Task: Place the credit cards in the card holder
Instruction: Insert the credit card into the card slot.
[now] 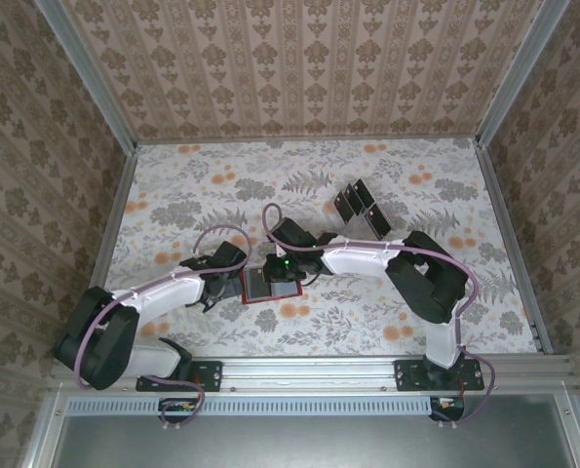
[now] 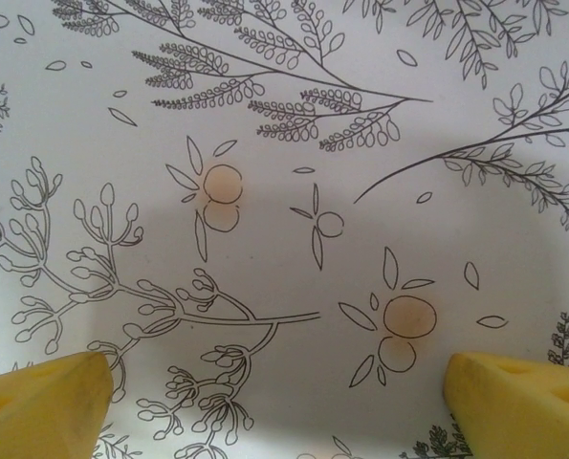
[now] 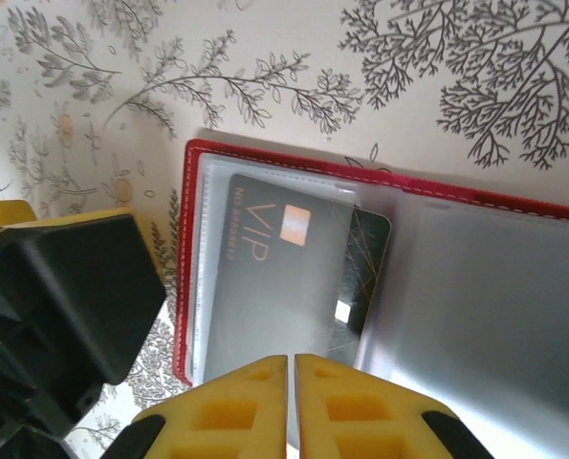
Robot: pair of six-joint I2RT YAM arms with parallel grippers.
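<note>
The card holder (image 1: 254, 287) is a red wallet lying open on the floral table, its grey inside facing up. In the right wrist view, clear sleeves fill its red rim (image 3: 182, 287). A dark credit card (image 3: 265, 287) marked VIP sits in the left sleeve, and one end (image 3: 372, 251) pokes out towards the fold. My right gripper (image 3: 292, 382) hovers over the card's near edge, its yellow fingers together with only a hairline gap and nothing seen between them. My left gripper (image 2: 279, 402) is wide open over bare cloth, just left of the wallet (image 1: 227, 265).
More dark cards stand behind and to the right of the wallet. The left arm's black housing (image 3: 64, 296) sits close against the wallet's left edge. Patterned walls enclose the table on three sides.
</note>
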